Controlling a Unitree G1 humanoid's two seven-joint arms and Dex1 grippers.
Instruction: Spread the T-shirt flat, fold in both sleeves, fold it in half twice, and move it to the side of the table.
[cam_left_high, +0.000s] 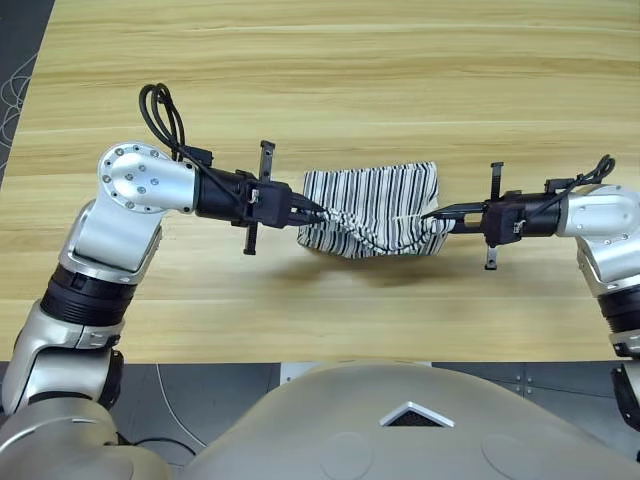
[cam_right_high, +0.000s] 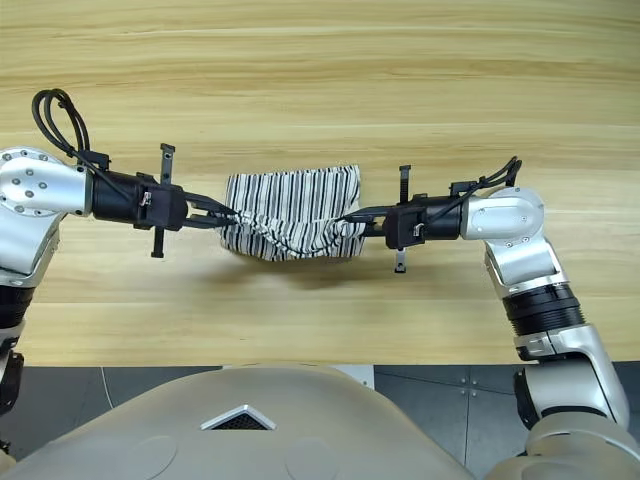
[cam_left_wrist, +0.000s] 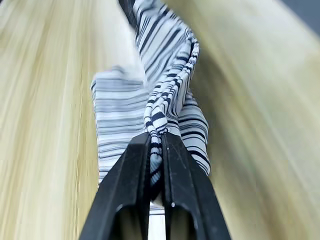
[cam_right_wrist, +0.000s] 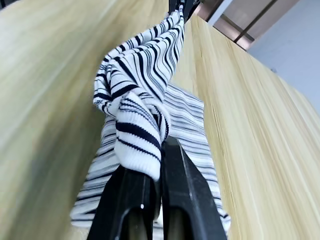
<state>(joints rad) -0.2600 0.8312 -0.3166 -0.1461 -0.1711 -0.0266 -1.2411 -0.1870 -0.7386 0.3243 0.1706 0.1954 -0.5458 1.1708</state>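
Observation:
The black-and-white striped T-shirt (cam_left_high: 372, 205) is folded into a small bundle near the middle of the wooden table (cam_left_high: 330, 70). Its near edge is lifted off the table and sags between the two grippers. My left gripper (cam_left_high: 318, 212) is shut on the bundle's left near corner; in the left wrist view the striped cloth (cam_left_wrist: 159, 107) is pinched between the black fingers (cam_left_wrist: 131, 190). My right gripper (cam_left_high: 430, 216) is shut on the right near corner, where a thick fold of T-shirt (cam_right_wrist: 137, 120) bulges over its fingers (cam_right_wrist: 187, 192). The far part of the shirt lies on the table.
Bare wood surrounds the shirt on all sides. The table's near edge (cam_left_high: 330, 358) runs just in front of my body, and its left edge (cam_left_high: 30, 90) meets a dark floor.

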